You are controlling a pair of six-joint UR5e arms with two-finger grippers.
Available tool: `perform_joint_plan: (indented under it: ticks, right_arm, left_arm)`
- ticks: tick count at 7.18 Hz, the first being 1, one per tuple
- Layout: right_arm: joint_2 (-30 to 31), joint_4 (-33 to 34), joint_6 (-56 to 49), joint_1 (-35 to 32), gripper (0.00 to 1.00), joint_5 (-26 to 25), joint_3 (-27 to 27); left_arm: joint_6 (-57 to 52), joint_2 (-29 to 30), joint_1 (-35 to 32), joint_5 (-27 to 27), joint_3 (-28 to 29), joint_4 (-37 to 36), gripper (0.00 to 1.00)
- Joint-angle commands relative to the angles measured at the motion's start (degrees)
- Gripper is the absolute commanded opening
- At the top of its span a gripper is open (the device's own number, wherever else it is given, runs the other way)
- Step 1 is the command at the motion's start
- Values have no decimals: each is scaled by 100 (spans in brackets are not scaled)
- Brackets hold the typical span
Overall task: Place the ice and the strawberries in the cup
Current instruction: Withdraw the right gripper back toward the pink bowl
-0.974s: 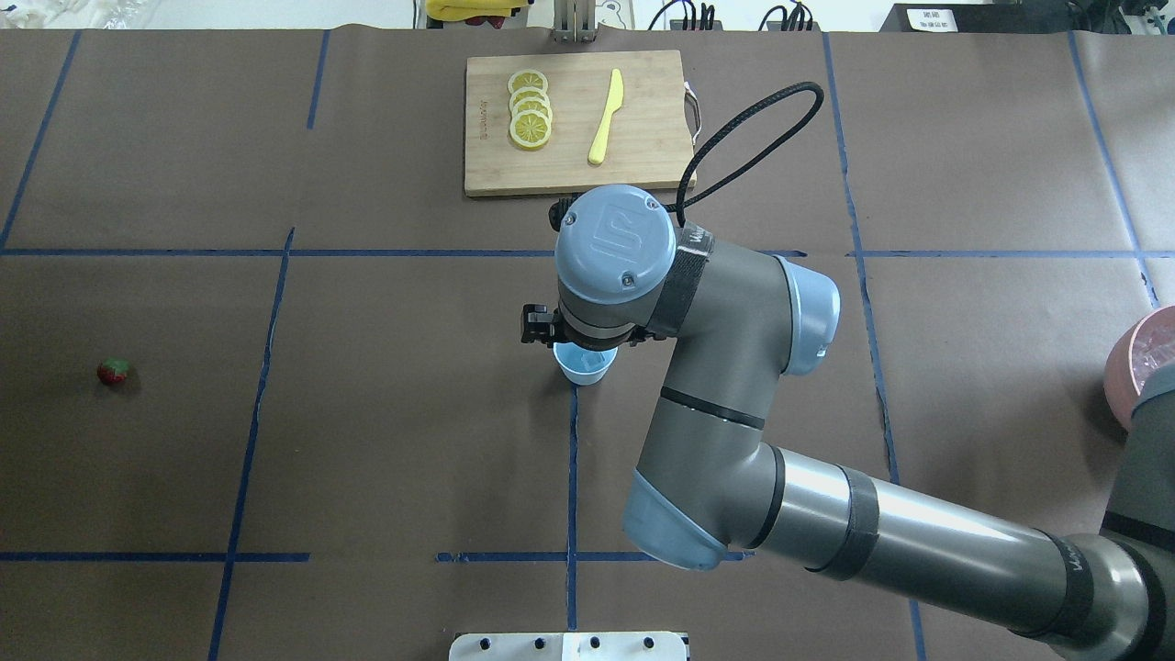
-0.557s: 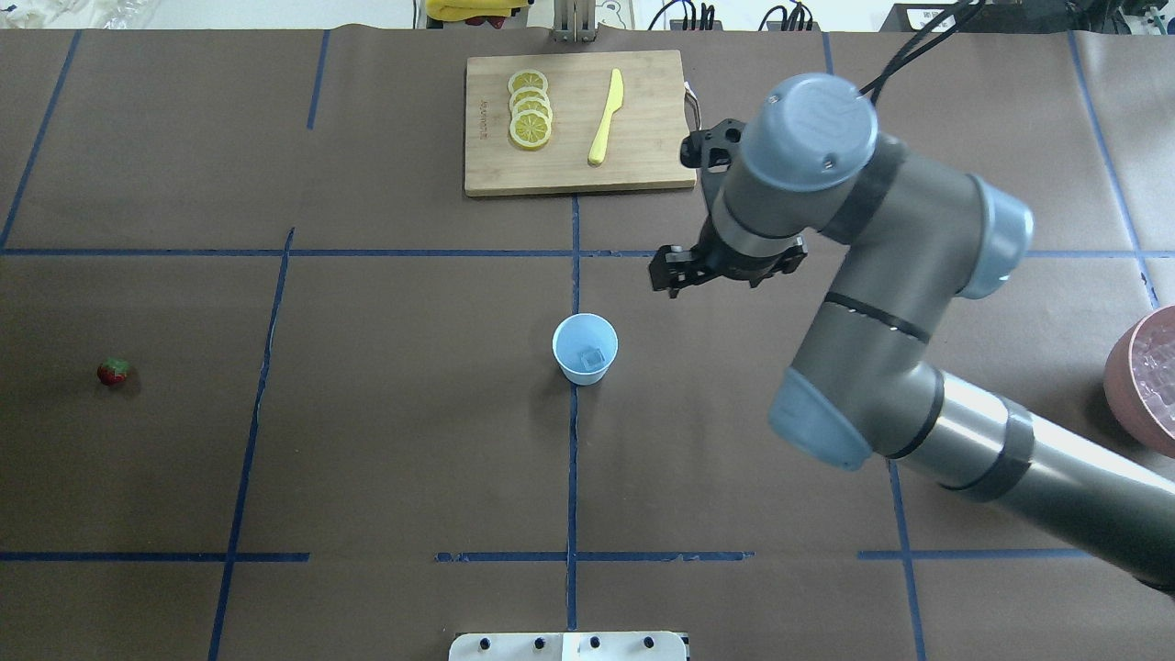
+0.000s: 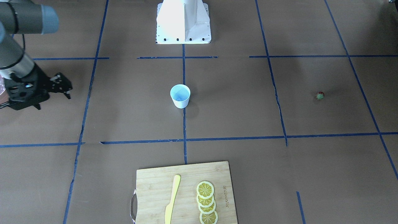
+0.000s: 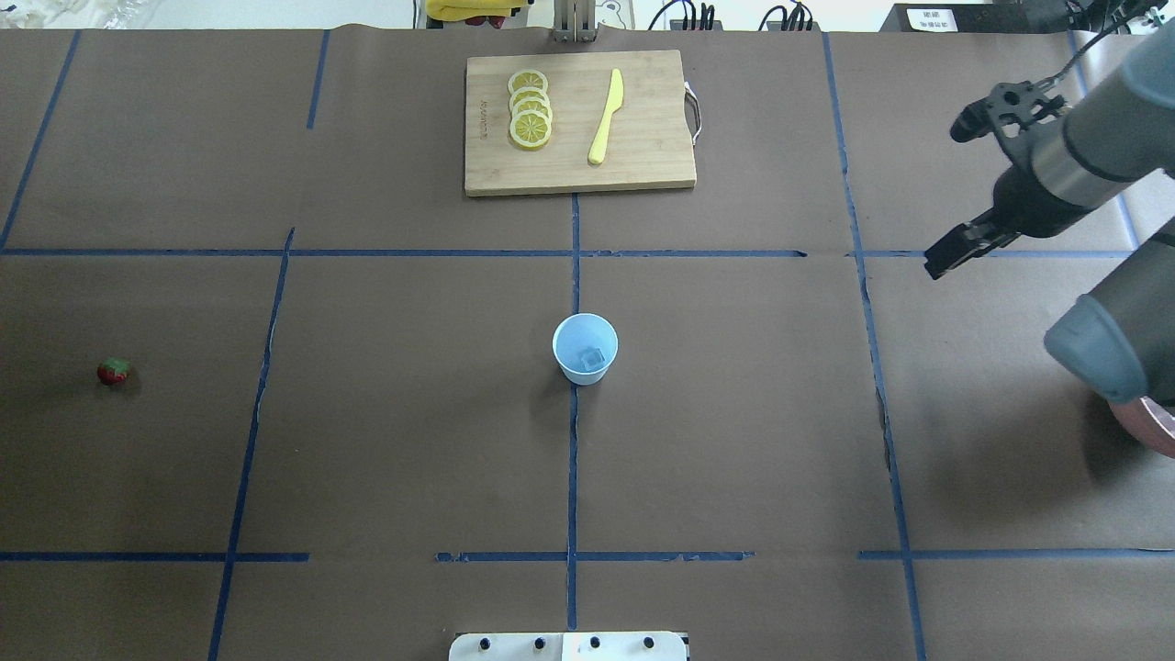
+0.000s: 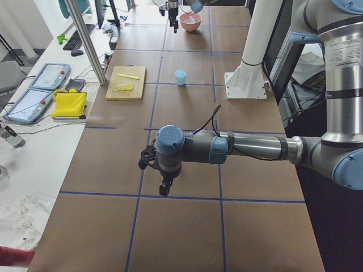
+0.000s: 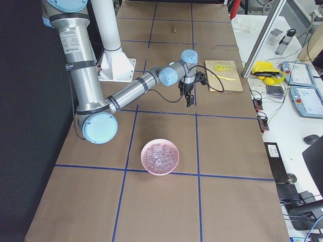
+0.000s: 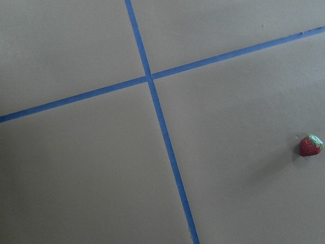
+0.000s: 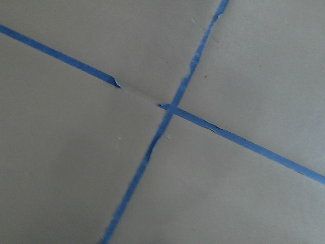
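A small white tapered paper cup with a pale blue inside (image 4: 585, 349) stands upright at the middle of the brown paper-covered bench (image 4: 413, 441), on a blue tape line. In the overhead view one clear, whitish cube of ice (image 4: 593, 358) lies at its bottom, so the ice part looks at least begun. The rest of the ice sits heaped in a terracotta-pink round bowl (image 6: 160, 156) near the bench's right end, well apart from the cup.

The tiny red strawberry with a green leafy cap (image 4: 114, 371) lies on bare paper far to the left, well apart from the cup, so that half of the task is not yet done.

The right gripper (image 4: 944, 257) hangs above the bench between cup and bowl. It shows side-on, so I cannot tell whether its jaws are apart or together. The left gripper (image 5: 163, 190) hovers over the left end with the strawberry in its wrist view, and its state cannot be told either
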State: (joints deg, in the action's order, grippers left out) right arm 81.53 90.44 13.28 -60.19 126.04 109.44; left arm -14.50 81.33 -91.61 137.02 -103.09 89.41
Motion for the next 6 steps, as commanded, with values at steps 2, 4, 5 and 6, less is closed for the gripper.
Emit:
perform_joint_plan:
  ticks: [2,4,5,6]
  right_arm:
    - [1336,-114,-2472,-1185,99,360,34]
    - [1768,-123,-4105,-1485,99,360,95]
    - [1944,-141,-4471,-1487,99,334,269]
    - [2189,-463,-5144,-1478,98,308,245]
  left_arm:
    - [0,-3,-6,0,-9,-2,100]
    - [0,-3,-6,0,-9,-2,100]
    - [0,-3,2,0,-9,-2,100]
    - [0,-3,-6,0,-9,-2,100]
